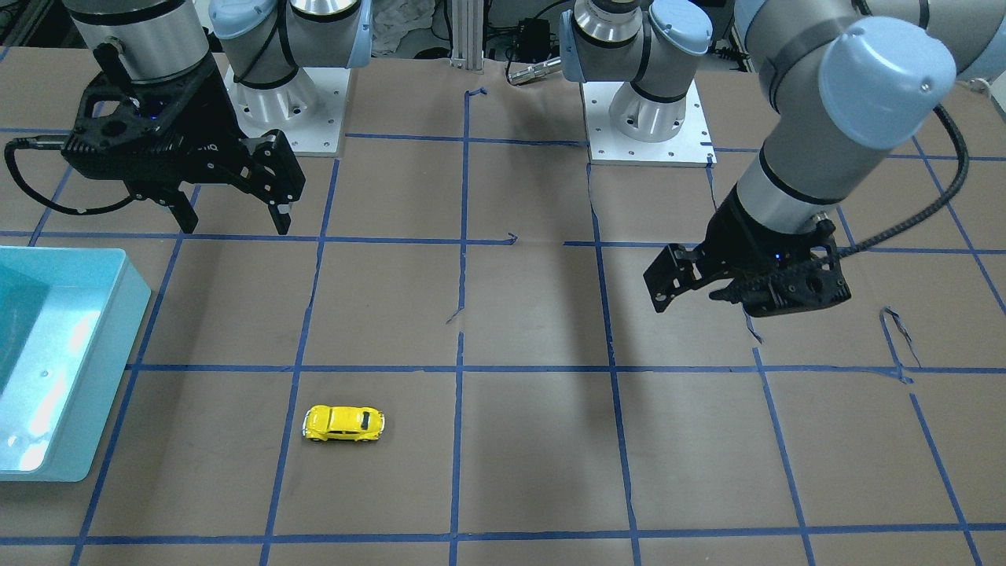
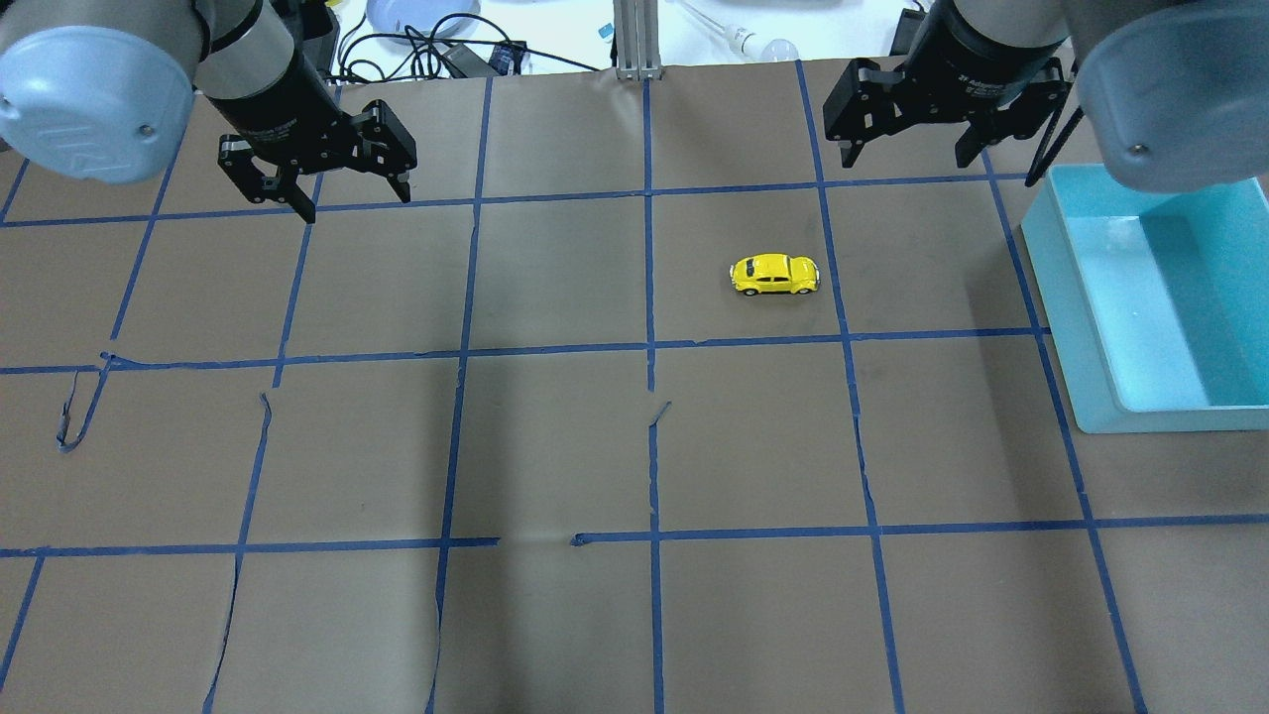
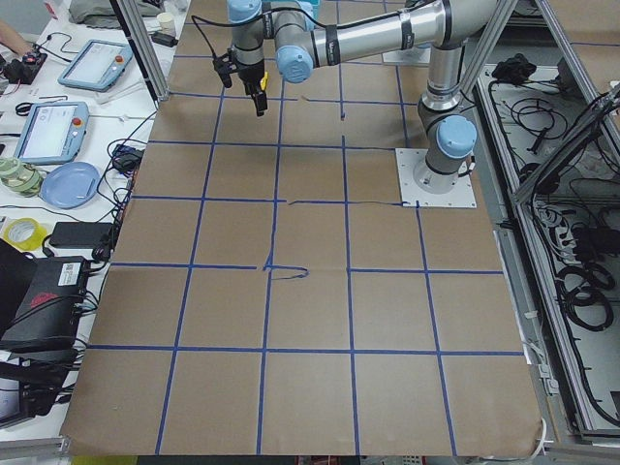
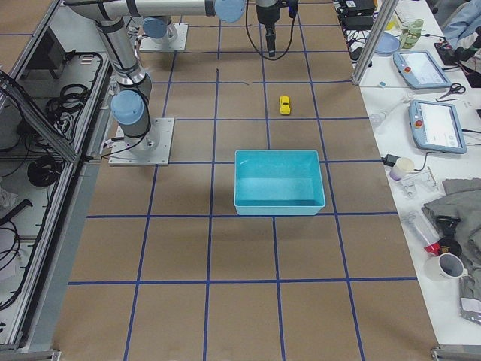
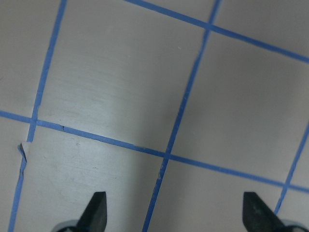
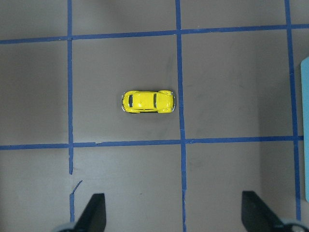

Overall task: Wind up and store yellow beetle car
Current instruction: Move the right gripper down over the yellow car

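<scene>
The yellow beetle car stands on its wheels on the brown paper table, alone in a taped square; it also shows in the overhead view, the exterior right view and the right wrist view. My right gripper is open and empty, hovering above the table beyond the car, which lies ahead of its fingertips. My left gripper is open and empty, far from the car on the other side of the table, over bare paper.
An empty teal bin stands on the table's right side, one taped square away from the car's square and below the right arm; it also shows in the front view. Blue tape lines grid the paper, torn and lifted in places.
</scene>
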Available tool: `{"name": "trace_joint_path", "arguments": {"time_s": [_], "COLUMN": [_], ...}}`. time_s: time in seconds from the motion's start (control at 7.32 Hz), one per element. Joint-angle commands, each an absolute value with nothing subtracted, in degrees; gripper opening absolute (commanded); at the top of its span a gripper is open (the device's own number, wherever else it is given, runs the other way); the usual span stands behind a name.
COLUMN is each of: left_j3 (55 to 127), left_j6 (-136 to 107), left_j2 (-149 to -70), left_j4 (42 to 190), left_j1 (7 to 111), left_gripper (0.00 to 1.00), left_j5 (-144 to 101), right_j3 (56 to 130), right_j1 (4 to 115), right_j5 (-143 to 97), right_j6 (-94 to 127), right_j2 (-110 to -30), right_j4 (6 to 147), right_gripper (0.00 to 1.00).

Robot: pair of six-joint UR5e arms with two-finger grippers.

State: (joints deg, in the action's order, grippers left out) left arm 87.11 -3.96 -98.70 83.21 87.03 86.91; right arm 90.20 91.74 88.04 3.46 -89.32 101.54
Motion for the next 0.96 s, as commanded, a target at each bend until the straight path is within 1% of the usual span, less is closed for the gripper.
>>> {"name": "trace_joint_path", "arguments": {"time_s": [0.0,0.14,0.27,0.41,0.68,0.82], "left_j3": [87.4,87.7,88.1,88.4,88.0,88.4], "left_j6": [-2.1,-1.2,3.5,5.1,5.5,5.5], "left_j2": [-96.9,-96.4,-96.1,-94.9,-92.1,-91.0], "left_j4": [86.7,87.1,87.1,89.8,92.4,93.3], "left_j1": [87.8,88.3,88.7,88.7,88.7,88.5], "left_gripper": [1.0,1.0,1.0,1.0,1.0,1.0], "left_j5": [86.8,86.9,86.9,87.1,88.2,91.5], "right_j3": [91.6,91.5,91.1,91.5,91.6,91.5], "right_j1": [91.7,91.7,91.8,91.8,91.8,91.8], "right_j5": [88.0,88.0,88.0,88.0,88.0,88.0], "right_j6": [3.0,2.2,-2.4,-11.1,-33.8,-40.4], "right_j2": [-88.4,-86.1,-81.7,-78.3,-75.4,-72.9], "right_j4": [102.1,102.2,105.2,108.9,109.2,110.0], "right_gripper": [1.0,1.0,1.0,1.0,1.0,1.0]}}
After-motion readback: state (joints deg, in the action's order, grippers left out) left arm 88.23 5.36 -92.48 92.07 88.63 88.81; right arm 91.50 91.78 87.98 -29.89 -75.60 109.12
